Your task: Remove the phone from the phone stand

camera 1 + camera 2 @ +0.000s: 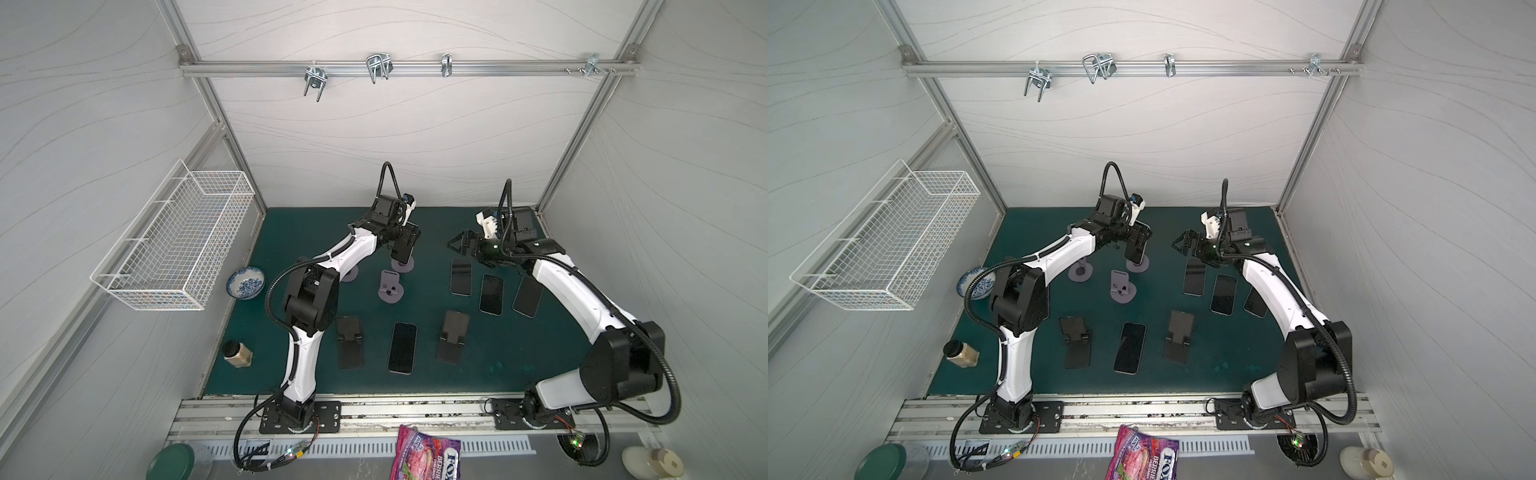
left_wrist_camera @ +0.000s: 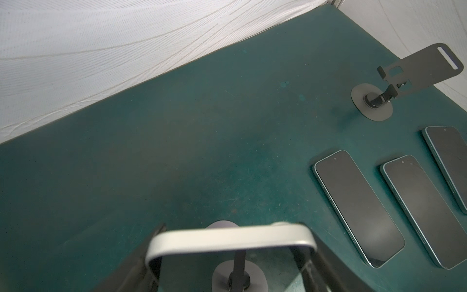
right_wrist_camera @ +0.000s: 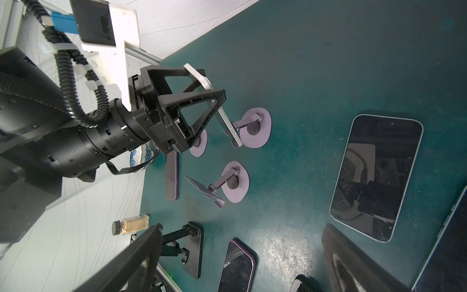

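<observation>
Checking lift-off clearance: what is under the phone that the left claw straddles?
Under the phone, the left wrist view shows the stand's round base and its dark stem. The cradle lip is covered by the phone, so whether it rests there cannot be seen.

Back strip of tabletop (image 2: 177,151) lying open along the wall. Three purple stands (image 1: 390,286) crowding the centre, left arm (image 1: 349,251) stretching over them, propped phone (image 2: 227,237) filling its jaws. Three flat phones (image 1: 491,294) covering the right side, partly under the right arm (image 1: 573,295). Front row of two folding stands (image 1: 349,340) and one dark phone (image 1: 402,348) leaving lanes between. Bowl (image 1: 246,282) and jar (image 1: 237,353) hugging the left edge.
</observation>
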### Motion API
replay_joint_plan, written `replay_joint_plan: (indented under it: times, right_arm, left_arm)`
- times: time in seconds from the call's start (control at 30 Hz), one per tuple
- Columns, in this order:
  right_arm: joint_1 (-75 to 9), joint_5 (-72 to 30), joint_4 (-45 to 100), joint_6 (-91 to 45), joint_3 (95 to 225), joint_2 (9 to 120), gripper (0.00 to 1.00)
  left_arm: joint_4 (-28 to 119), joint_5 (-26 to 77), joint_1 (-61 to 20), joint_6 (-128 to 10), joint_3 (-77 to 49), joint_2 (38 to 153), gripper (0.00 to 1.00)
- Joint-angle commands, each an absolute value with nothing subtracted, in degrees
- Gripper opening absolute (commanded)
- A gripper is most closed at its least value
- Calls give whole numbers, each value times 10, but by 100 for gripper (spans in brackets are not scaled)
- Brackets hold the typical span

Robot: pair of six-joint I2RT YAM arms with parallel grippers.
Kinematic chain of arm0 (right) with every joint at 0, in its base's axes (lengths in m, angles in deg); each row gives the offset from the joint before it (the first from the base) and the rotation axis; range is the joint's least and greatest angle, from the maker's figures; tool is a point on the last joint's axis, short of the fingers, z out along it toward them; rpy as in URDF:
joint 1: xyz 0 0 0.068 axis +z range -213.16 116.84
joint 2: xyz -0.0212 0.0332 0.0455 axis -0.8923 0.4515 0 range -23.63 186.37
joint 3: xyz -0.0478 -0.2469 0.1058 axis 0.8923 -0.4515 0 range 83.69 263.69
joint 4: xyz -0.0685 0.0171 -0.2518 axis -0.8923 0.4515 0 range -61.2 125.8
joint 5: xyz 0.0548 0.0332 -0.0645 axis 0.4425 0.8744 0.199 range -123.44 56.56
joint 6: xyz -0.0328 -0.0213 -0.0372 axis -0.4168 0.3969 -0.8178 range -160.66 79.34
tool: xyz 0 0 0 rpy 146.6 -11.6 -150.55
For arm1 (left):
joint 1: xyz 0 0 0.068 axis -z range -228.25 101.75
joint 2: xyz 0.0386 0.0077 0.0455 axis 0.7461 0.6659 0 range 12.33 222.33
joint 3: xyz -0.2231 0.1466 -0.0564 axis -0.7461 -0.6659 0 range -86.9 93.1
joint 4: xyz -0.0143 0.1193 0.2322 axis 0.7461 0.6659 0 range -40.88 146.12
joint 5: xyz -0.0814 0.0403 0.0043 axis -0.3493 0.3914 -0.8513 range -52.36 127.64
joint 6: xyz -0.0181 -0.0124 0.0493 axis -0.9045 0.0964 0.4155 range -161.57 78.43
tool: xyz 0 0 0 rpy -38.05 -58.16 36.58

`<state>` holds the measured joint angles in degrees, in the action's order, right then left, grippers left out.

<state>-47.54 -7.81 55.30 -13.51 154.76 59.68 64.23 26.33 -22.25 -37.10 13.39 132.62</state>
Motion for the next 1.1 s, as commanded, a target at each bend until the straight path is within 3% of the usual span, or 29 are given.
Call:
replay_joint_plan:
  times: [0.0,0.5,1.07]
  right_arm:
    - [-481,-70,547,-136,1541,597,99]
    - [-480,-68,550,-133,1546,599,99]
    - [-479,-66,554,-127,1560,597,99]
  left_arm:
    - [635,263,-220,-360,149,1335,77]
    - [617,266,-220,-354,133,1298,68]
    - [610,267,-220,-353,136,1277,65]
